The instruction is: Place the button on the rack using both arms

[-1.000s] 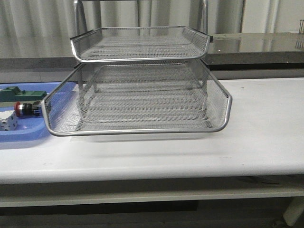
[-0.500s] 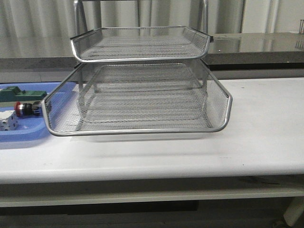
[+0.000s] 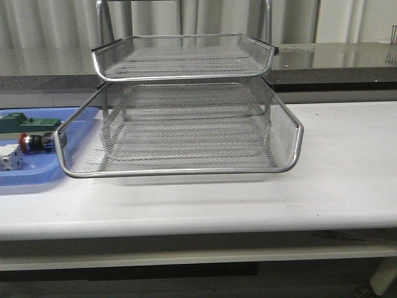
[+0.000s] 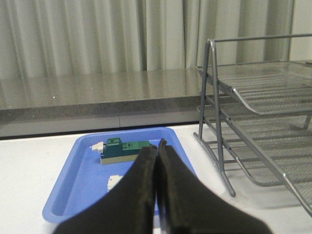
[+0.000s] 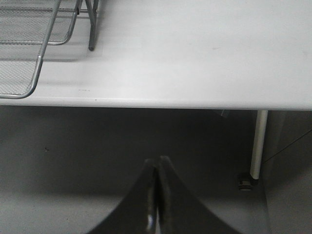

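So the button (image 3: 34,142) is just lying in the blue tray (image 3: 25,177) at the far left of the front frame, next to the rack (image 3: 180,124) on the worktop (image 3: 347,161), while the left claw (image 4: 157,146) and right claw (image 5: 156,163) are both pinched closed on nothing.

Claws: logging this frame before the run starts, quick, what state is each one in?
Left claw: closed, holding nothing.
Right claw: closed, holding nothing.

Rack (image 3: 186,118): mid-counter (image 3: 335,161) obstacle, lower tray projecting toward 6 o'clock. Bare counter at 3 o'clock. Blue tray (image 3: 25,177) beside rack at 9 o'clock.
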Controlling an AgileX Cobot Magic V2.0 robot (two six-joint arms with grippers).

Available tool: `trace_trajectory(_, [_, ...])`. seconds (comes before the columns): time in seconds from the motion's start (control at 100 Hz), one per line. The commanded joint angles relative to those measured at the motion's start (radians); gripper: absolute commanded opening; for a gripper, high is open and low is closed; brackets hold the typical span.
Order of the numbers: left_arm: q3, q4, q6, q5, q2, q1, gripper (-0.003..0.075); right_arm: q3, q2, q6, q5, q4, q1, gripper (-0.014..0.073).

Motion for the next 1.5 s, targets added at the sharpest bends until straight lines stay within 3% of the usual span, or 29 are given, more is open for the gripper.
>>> trace_trajectory(0.0, [0.031,-0.018,-0.013,-0.096,-0.033,-0.001,-0.0015,-0.031,0.008,-0.003,-0.055,-0.004,0.001,-0.0071])
trace_trajectory(0.21, [-0.11,-0.039,-0.013,0.036,0.006,-0.001,-0.0015,-0.031,0.008,-0.003,-0.055,-0.004,0.001,-0.0071])
trace_trajectory(0.42, [-0.317,-0.039,-0.013,0.109,0.192,-0.001,-0.0015,-0.031,0.008,-0.003,-0.055,-0.004,0.001,-0.0071])
trace_trajectory(0.79, [-0.824,-0.005,-0.003,0.43,0.77,-0.001,-0.0015,-0.031,0.008,-0.003,-0.055,-0.004,0.001,-0.0071])
trace_trajectory(1.02, [-1.089,0.014,0.008,0.543,1.123,-0.001,-0.0015,-0.031,0.008,-0.003,-0.055,-0.004,0.001,-0.0071])
trace_trajectory(1.35, [-1.411,0.012,0.24,0.826,1.488,-0.001,-0.0015,-0.031,0.008,-0.003,-0.055,-0.004,0.001,-0.0071])
trace_trajectory(1.49, [-1.485,0.008,0.329,0.863,1.562,-0.001,0.0013,-0.031,0.008,-0.003,-0.055,-0.004,0.001,-0.0071])
